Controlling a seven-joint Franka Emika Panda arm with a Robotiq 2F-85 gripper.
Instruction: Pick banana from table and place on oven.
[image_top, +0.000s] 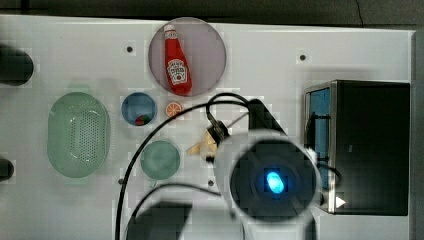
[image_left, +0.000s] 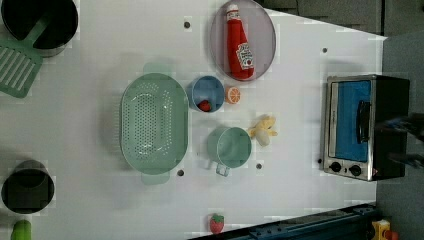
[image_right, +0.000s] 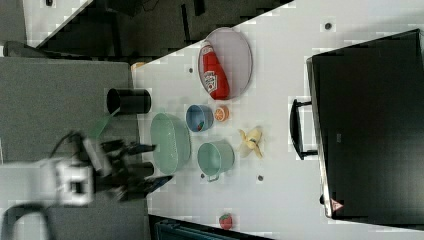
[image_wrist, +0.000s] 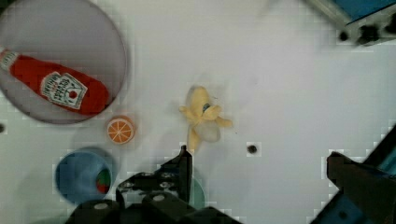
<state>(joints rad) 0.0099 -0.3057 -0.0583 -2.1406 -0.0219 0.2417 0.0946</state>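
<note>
Banana (image_wrist: 201, 119) on bare table (image_wrist: 280, 84), well apart from oven (image_left: 365, 127).

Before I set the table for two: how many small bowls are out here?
2. The blue bowl sits beside the orange slice, below the ketchup plate in the left view. The green bowl stands next to the colander, near the banana. None seems hidden.

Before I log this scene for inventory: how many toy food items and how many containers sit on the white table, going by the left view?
Toy food: 6 (banana, ketchup bottle, orange slice, strawberry, red piece in blue bowl, green piece in bottom left corner)
Containers: 6 (colander, blue bowl, green cup, plate, two black pots)
Total: 12
</note>
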